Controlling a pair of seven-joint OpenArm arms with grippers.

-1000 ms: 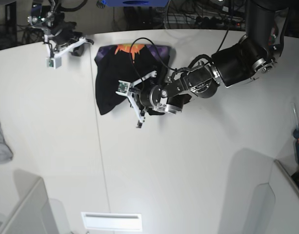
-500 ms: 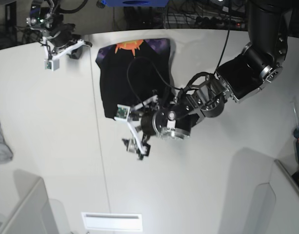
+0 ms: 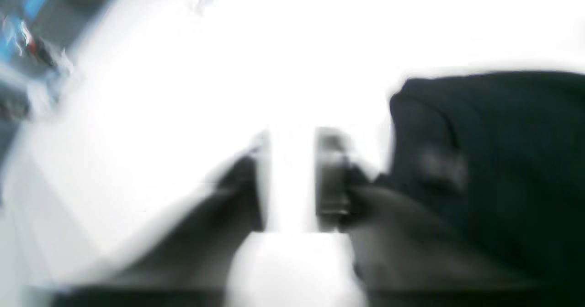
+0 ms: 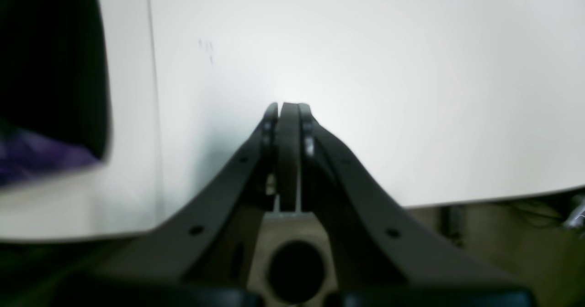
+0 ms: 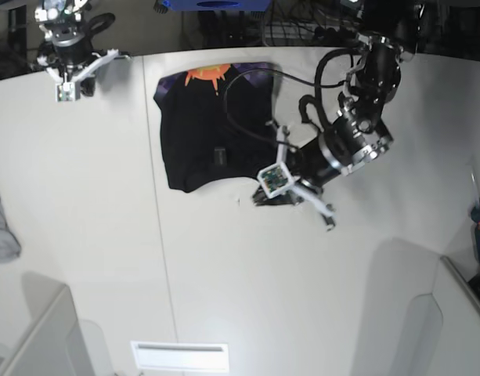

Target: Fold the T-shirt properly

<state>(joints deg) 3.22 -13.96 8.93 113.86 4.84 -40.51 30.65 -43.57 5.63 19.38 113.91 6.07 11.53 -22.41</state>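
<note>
The T-shirt [image 5: 214, 135] lies on the white table [image 5: 224, 282] toward the far edge, folded to a compact dark block, its long axis running from the far edge toward me, orange and purple print at the far end. My left tool [image 5: 259, 200] sits just beside the shirt's near right corner, the cloth lying up and to the left of it in the base view; in its own blurred wrist view the black fabric [image 3: 493, 161] fills the right side, and I cannot make out how the jaws stand there, though I take them as slightly open and closing, with nothing held. The right tool [image 4: 288, 110] is pressed shut, empty, hanging over bare table well off to the shirt's side; in the base view that arm [image 5: 66, 47] sits at the far left corner. The left arm is plainly the nearer one for any tidying of the near hem. Against half a second ago, the left arm has swung from the shirt's near left corner over to its near right corner, its jaws have gone from nearly shut to slightly wider, and the right arm has drawn back farther toward the table edge.
</note>
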